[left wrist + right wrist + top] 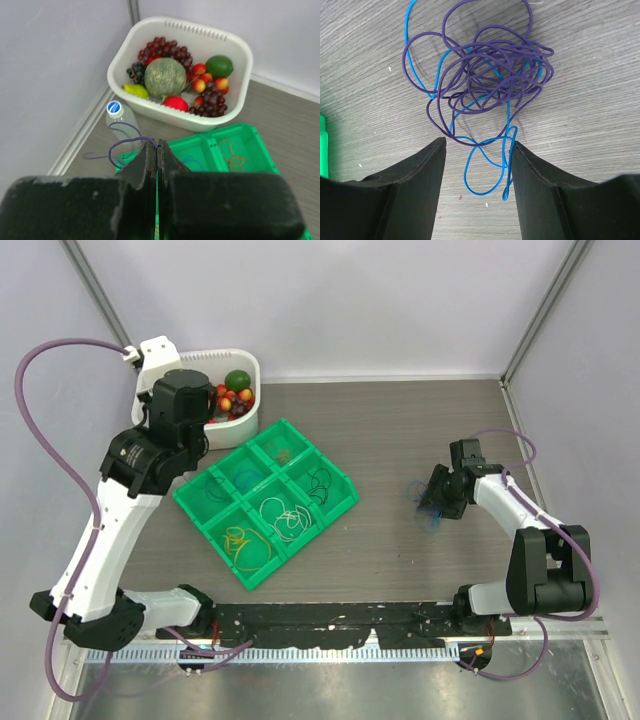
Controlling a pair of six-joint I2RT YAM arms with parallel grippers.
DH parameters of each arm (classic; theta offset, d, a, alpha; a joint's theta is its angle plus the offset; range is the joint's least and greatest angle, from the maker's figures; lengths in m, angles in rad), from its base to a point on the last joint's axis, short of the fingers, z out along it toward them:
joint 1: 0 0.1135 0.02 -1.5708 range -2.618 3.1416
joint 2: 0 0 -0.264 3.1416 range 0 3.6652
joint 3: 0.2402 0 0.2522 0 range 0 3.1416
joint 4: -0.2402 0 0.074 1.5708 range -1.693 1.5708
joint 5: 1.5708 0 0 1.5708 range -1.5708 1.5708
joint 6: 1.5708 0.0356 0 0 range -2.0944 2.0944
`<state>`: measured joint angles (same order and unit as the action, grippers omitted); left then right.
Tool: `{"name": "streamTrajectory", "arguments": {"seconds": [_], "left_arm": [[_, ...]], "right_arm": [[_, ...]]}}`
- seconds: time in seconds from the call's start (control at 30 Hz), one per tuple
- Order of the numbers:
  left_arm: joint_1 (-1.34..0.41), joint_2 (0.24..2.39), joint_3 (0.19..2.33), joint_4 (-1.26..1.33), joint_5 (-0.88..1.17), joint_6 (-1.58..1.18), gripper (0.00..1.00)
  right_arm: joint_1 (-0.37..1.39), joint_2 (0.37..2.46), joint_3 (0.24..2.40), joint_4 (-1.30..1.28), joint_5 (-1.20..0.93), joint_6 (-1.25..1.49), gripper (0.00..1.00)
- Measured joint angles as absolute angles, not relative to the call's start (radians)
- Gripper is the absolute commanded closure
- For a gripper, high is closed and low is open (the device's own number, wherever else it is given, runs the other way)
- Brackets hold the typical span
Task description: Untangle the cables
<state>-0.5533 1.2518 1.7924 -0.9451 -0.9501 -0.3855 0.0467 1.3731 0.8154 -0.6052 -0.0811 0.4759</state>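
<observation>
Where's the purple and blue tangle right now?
The tangle lies on the table, right side of the top view, right of the green tray and just beyond the open right gripper.

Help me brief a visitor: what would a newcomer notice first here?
A purple-and-blue cable tangle lies at the right, just before the open right gripper. A green tray holding cable loops sits in the middle, and a white fruit basket fills the far left corner.

White link shells with black joint housings are noted on the left arm [108,540] and right arm [500,497]. A thick lilac hose [70,341] is looped off the left, a second hose [598,580] off the right. Left fingers [142,170] and right fingers [415,180] are seen as matte black, blunt wedges.
</observation>
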Motion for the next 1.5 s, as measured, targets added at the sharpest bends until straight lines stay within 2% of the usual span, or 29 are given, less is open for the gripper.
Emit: {"name": "streamTrajectory", "arguments": {"seconds": [0.27, 0.43, 0.73, 1.07, 1.23, 1.33, 1.43, 1.5], "left_arm": [[-0.364, 1.276, 1.557, -1.076, -0.740, -0.672, 1.00], [-0.313, 1.280, 1.399, -1.067, -0.568, -0.772, 1.00], [-0.254, 1.332, 1.336, -0.976, -0.313, -0.809, 1.00], [-0.140, 1.341, 1.134, -0.896, -0.165, -0.895, 1.00], [-0.094, 1.402, 1.105, -0.887, -0.158, -0.897, 1.00], [-0.089, 1.431, 1.105, -0.886, -0.157, -0.889, 0.89], [-0.089, 1.453, 1.105, -0.890, -0.152, -0.884, 0.65], [-0.089, 1.453, 1.105, -0.898, -0.149, -0.878, 0.54]], "right_arm": [[0.047, 1.381, 0.815, -0.604, -0.090, 0.475, 0.41], [0.051, 1.381, 0.815, -0.605, -0.098, 0.472, 0.41], [0.057, 1.381, 0.810, -0.599, -0.100, 0.472, 0.41], [0.067, 1.381, 0.802, -0.599, -0.116, 0.472, 0.41], [0.096, 1.381, 0.802, -0.599, -0.119, 0.472, 0.41], [0.109, 1.381, 0.802, -0.599, -0.119, 0.472, 0.41], [0.118, 1.381, 0.802, -0.599, -0.119, 0.471, 0.41], [0.126, 1.381, 0.802, -0.599, -0.119, 0.471, 0.41]]}}
